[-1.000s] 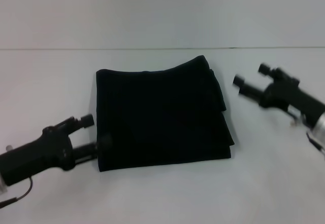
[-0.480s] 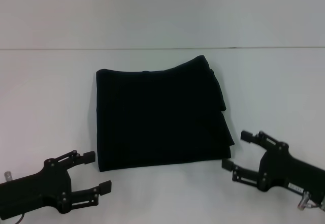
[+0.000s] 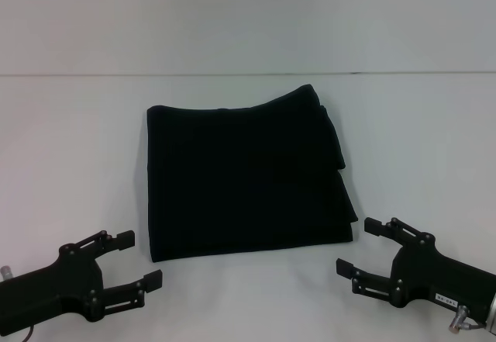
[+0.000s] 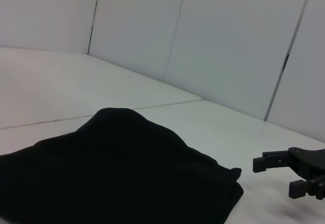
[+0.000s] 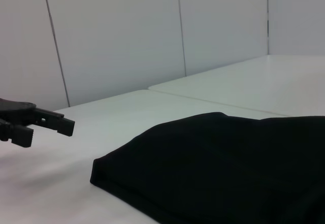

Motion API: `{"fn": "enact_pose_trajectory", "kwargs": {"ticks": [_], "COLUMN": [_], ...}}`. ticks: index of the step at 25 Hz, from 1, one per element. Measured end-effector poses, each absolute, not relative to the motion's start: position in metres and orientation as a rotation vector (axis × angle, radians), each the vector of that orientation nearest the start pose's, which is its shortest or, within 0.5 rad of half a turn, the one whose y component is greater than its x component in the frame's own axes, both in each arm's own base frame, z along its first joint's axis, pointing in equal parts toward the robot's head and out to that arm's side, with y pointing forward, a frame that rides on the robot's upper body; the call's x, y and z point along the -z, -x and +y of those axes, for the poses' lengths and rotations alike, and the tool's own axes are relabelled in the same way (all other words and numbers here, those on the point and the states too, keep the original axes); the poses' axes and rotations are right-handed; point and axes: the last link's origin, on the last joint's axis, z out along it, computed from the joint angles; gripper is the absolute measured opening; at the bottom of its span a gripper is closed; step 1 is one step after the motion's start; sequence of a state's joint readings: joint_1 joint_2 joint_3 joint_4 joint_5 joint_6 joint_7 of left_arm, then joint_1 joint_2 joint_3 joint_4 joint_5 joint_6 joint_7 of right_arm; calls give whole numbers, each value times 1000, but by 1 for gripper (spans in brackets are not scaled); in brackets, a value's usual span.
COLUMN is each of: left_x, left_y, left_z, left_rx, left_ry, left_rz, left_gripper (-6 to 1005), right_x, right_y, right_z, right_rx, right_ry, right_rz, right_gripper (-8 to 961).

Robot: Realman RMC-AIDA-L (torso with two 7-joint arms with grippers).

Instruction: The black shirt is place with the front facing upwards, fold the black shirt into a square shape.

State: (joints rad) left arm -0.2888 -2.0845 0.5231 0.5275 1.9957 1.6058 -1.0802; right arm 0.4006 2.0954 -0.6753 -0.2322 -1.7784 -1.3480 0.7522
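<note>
Black shirt [image 3: 244, 175] folded into near-square stack, flat at centre of white table [image 3: 77, 140]; layered edges stepped along robot's right side, left edge straight. Left claw [image 3: 142, 260] near front-left corner, fingers spread, empty, apart from cloth. Right claw [image 3: 355, 246] near front-right corner, fingers spread, empty, just off cloth. Bare table surface on all sides of stack.

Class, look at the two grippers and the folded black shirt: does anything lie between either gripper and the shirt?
Nothing visible does. Only bare white table separates the open left gripper and open right gripper from the black shirt.
</note>
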Motion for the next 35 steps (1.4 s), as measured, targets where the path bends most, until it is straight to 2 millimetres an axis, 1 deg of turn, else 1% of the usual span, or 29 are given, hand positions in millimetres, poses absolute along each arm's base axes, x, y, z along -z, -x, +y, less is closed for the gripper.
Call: {"fn": "enact_pose_trajectory", "kwargs": {"ticks": [18, 35], "left_x": [9, 10], "left_y": [337, 337], "left_z": [250, 247], "left_rx": [733, 738], "left_ry": [2525, 2523], "left_rz": [-699, -708], "left_gripper": [889, 889], "right_x": [66, 64], "right_y": [-316, -313], "right_z": [270, 271], "right_rx": [-708, -743], "right_ry": [2502, 2496], "right_rz": [513, 504], "right_gripper": [930, 930]}}
